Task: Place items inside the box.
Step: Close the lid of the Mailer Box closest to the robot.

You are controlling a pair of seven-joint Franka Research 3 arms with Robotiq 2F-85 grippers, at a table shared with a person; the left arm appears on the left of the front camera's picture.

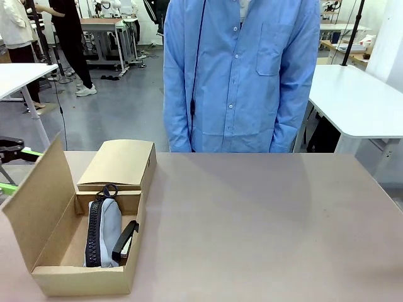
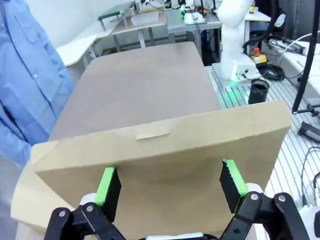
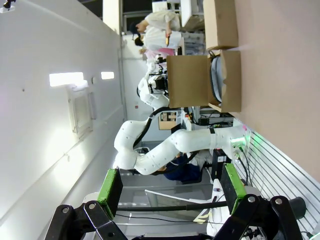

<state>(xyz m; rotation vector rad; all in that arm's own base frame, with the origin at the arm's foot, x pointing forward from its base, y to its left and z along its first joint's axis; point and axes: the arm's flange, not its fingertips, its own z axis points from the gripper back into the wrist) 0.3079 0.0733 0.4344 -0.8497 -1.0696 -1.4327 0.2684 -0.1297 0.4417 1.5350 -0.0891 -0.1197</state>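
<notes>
From the front camera I saw the cardboard box (image 1: 60,261) sitting at the near left corner of the worktop (image 1: 264,220), its lid flaps open. Inside lay the grey pencil case (image 1: 107,229), its dark zip edge up, and leaning against it on the right was a black stapler (image 1: 126,240). I could not read any print on the case. Those two were the only items I could make out in the box; whether anything lay beneath them I could not tell. The rest of the worktop carried only a closed cardboard box right behind the open one, and the person (image 1: 242,75) stood at the far side with no hands showing, so I judged the task part done, with further items yet to arrive if more were meant to go in.

My left gripper (image 2: 169,182) sat just behind the box's raised flap (image 2: 160,150), fingers (image 2: 108,186) spread wide and holding nothing, the flap standing close in front of them. My right gripper (image 3: 170,187) was drawn well back from the worktop, its fingers (image 3: 111,186) also fully apart and empty, with the box far off in its view.
</notes>
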